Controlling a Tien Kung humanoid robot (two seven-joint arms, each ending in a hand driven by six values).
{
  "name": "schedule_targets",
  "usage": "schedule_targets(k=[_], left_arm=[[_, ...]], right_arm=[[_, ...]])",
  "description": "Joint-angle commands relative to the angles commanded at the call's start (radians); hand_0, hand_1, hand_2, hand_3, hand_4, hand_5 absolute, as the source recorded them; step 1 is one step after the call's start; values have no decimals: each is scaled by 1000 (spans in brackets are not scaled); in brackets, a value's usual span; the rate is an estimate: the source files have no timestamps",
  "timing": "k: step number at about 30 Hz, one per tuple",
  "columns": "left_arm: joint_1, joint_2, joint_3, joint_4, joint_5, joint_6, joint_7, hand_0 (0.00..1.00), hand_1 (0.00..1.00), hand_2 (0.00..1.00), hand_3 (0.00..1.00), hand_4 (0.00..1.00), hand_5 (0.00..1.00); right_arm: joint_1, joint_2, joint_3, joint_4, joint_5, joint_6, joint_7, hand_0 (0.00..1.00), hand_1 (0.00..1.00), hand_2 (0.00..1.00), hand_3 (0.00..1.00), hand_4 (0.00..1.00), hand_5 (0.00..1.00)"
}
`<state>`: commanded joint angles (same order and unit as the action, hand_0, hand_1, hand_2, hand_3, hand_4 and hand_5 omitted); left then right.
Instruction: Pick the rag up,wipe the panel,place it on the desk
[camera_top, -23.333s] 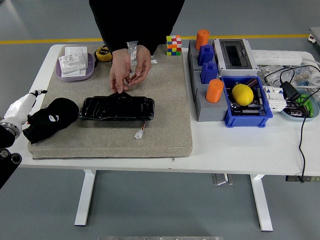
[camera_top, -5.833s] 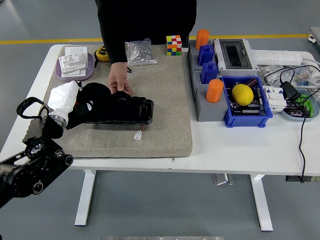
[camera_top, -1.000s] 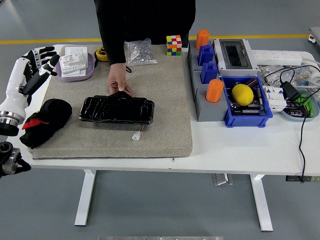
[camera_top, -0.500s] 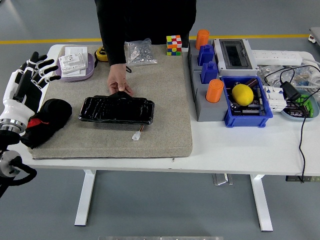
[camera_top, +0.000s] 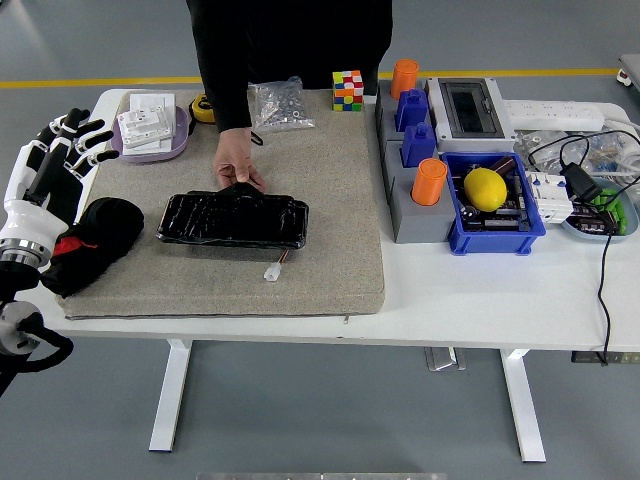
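Note:
The black rag (camera_top: 96, 240), with a red patch showing, lies bunched at the left end of the grey mat (camera_top: 330, 230). The glossy black panel (camera_top: 233, 219) rests in the middle of the mat, a small white connector trailing from its front edge. My left hand (camera_top: 62, 158) hovers above and left of the rag, fingers spread, holding nothing. A person's hand (camera_top: 237, 165) presses on the panel's far edge. My right hand is out of view.
A purple tray (camera_top: 150, 132) with white boxes, a bag of screws (camera_top: 278, 105) and a colour cube (camera_top: 347, 89) sit at the back. On the right are grey blocks with orange and blue pieces (camera_top: 414, 150), a blue bin with a yellow ball (camera_top: 484, 189) and cables (camera_top: 585, 170).
Over the last second my left hand has barely moved, staying open above the rag. Earlier it held the rag against the panel; the rag now lies released on the mat.

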<state>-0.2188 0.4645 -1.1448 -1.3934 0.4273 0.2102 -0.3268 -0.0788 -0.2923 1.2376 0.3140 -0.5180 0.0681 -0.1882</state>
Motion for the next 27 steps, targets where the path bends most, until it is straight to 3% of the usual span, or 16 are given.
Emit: schedule_targets(k=[27], left_arm=[[2,4,-11,7,-3,6,1,426,556,554,547,766,348]], right_arm=[[1,9,10,2,-10,0,-6,727,602,692,615,998,578]])
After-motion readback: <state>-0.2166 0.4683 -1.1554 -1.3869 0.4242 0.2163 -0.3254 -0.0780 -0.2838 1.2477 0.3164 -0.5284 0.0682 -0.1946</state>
